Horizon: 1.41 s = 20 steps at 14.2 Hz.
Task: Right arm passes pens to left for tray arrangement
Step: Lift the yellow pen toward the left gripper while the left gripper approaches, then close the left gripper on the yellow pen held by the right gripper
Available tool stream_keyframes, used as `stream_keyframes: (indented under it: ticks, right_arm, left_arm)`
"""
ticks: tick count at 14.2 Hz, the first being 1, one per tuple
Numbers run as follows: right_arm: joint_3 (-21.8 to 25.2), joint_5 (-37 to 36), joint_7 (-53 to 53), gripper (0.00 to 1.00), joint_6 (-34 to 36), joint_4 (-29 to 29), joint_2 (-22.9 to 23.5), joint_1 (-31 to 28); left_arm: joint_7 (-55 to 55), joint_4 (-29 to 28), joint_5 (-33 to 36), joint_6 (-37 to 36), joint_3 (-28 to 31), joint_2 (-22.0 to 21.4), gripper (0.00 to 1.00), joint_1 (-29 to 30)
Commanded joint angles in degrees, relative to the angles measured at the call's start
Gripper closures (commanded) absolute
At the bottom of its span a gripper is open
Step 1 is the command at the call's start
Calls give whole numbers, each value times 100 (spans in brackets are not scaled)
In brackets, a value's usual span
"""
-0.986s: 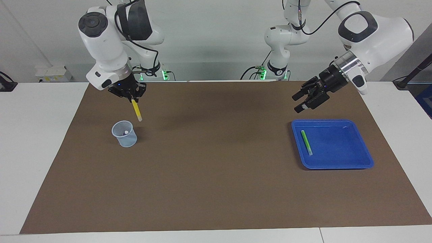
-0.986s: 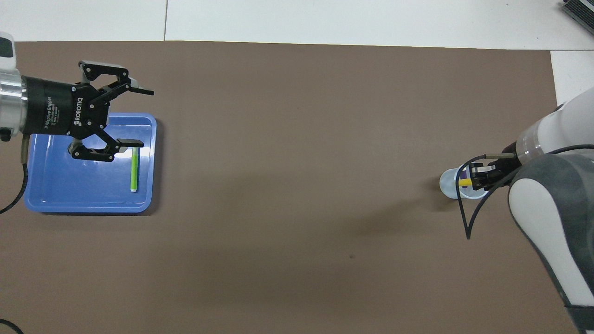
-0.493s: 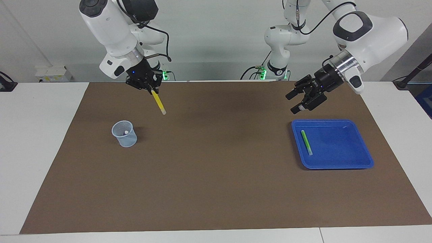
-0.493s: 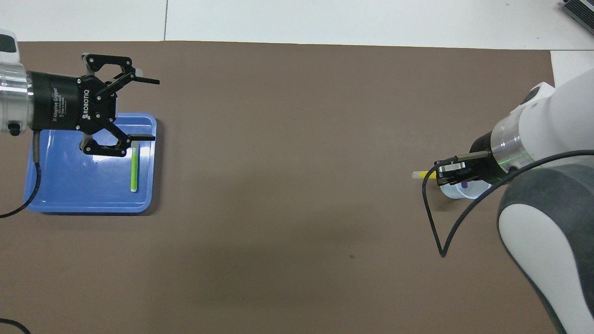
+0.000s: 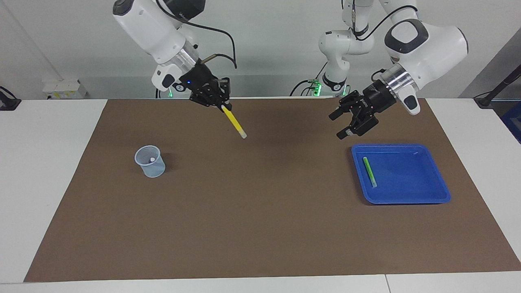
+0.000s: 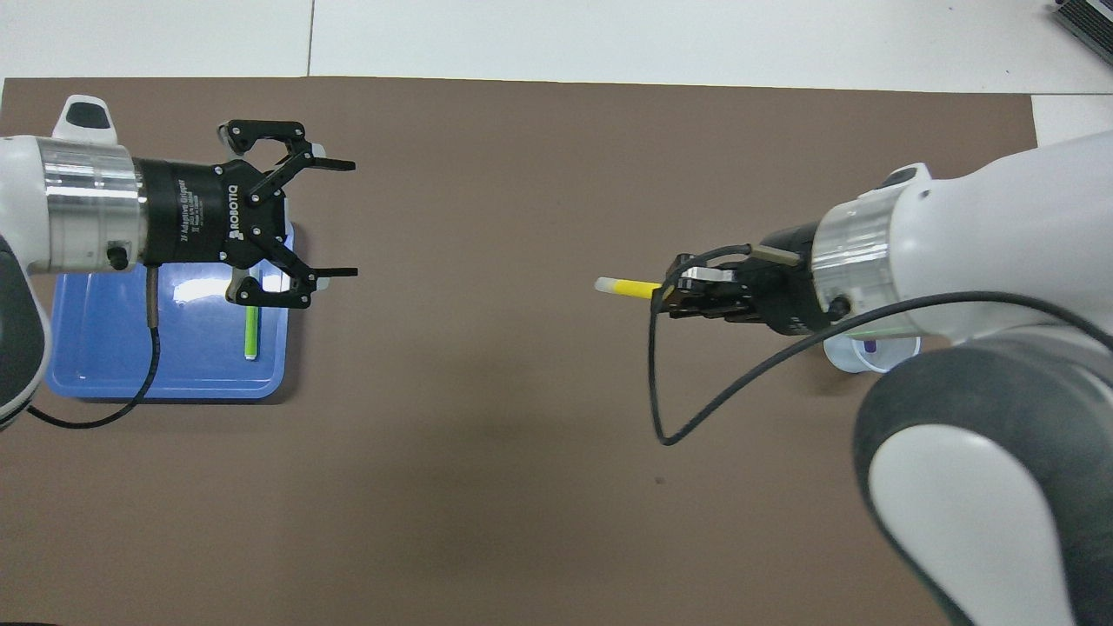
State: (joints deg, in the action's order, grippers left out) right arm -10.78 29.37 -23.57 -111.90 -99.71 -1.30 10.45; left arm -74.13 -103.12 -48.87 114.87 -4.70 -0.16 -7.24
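- Facing view, upper centre of the frame: the right gripper [image 5: 222, 106] is clamped on one end of the yellow pen [image 5: 235, 121], which slants down toward the frame's right, its whitish tip hanging over bare brown mat [image 5: 260, 228].
- Overhead view, middle right of the frame: the same pen [image 6: 628, 287] sticks out level from the right gripper [image 6: 668, 300], its tip pointing at the left gripper across a wide gap.
- Upper right of the facing view: the left gripper [image 5: 341, 124] hangs with its jaws spread and nothing between them, above the mat just off the corner of the blue tray [image 5: 441, 191].
- The green pen [image 5: 369, 171] lies flat inside the tray along its edge toward the frame's centre, apart from both grippers.
- Left of centre in the facing view, the pale mesh cup [image 5: 150, 161] stands alone; in the overhead view a purple pen [image 6: 870, 346] shows inside it.
- Compared with a second ago: the right gripper, then directly above the cup with the pen nearly upright, has carried it up and toward the centre of the frame.
- The left gripper has moved off the tray's corner toward the centre as well; tray, green pen and cup have not shifted.
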Motion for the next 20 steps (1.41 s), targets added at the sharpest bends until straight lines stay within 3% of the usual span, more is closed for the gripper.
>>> stream_keyframes:
  ticks: [1,3,5,20]
  right_arm:
    - [-3,210,-428,100,-1215,-802,-352,499]
    - [-3,524,-603,100,-1824,-971,-371,781]
    - [-3,745,-692,100,-2011,-972,-371,931]
    - [-3,755,-684,100,-2002,-1165,-467,985]
  left_arm:
    - [-321,-235,-96,203,48,-204,4,-277]
    - [-584,-349,-96,413,48,-239,4,-426]
    - [-787,-489,-96,702,48,-274,4,-611]
    - [-1719,-1526,-88,2329,48,-599,4,-1824]
